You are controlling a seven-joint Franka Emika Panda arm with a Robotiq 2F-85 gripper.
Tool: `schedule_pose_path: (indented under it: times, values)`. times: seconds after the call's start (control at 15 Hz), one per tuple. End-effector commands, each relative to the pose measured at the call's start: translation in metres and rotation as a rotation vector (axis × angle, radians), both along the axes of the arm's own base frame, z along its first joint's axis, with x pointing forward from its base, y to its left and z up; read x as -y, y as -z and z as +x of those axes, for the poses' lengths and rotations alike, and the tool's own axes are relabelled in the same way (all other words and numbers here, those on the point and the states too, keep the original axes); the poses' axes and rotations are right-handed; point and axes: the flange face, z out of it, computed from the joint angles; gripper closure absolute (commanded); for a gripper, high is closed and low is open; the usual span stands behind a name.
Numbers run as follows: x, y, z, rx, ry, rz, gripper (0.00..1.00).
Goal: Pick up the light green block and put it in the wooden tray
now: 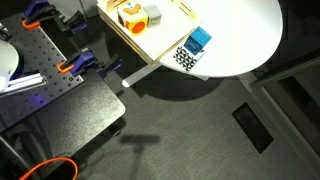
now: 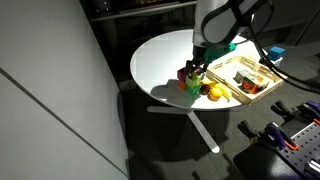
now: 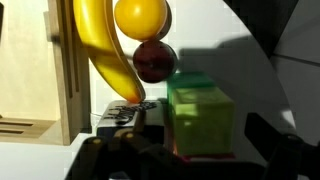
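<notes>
Light green block (image 3: 200,120) sits on a darker green block on the white table (image 2: 155,60), just beside the wooden tray (image 3: 62,100) and outside it. In an exterior view the block (image 2: 190,86) is at the tray's near corner, directly under the arm.

Gripper (image 3: 190,152) is low over it with jaws wide: in the wrist view the dark fingers stand either side of the block with a gap showing, no contact that I can see. In an exterior view the gripper (image 2: 197,68) hangs just above the clutter.

My read: pre-grasp, nothing lifted yet. Next move calls for closing square on the block's side faces, a straight lift, a short move sideways over the tray rim, then release.

Obstacles: a banana (image 3: 95,50), a yellow round fruit (image 3: 140,17) and a dark red round fruit (image 3: 153,62) are packed just past the block, and a small black item (image 3: 125,115) lies beside it. A finger could nudge any of them.

The exterior view from above shows no gripper. A blue block (image 1: 198,40) lies on the table near the tray.
</notes>
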Motion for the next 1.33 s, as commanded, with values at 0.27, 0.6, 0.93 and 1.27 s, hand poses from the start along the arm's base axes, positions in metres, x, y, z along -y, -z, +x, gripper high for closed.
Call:
schedule_pose_path:
  times: [0.27,0.6,0.93,1.27]
  values:
    - [0.0,0.0,0.0,-0.001,0.0,0.0,0.0]
    - [0.002,0.002,0.007,0.013,-0.002,-0.001,0.0]
    - [-0.003,0.003,0.012,0.025,-0.011,0.008,0.0]
    - [-0.01,0.016,0.018,0.021,-0.015,0.021,0.0]
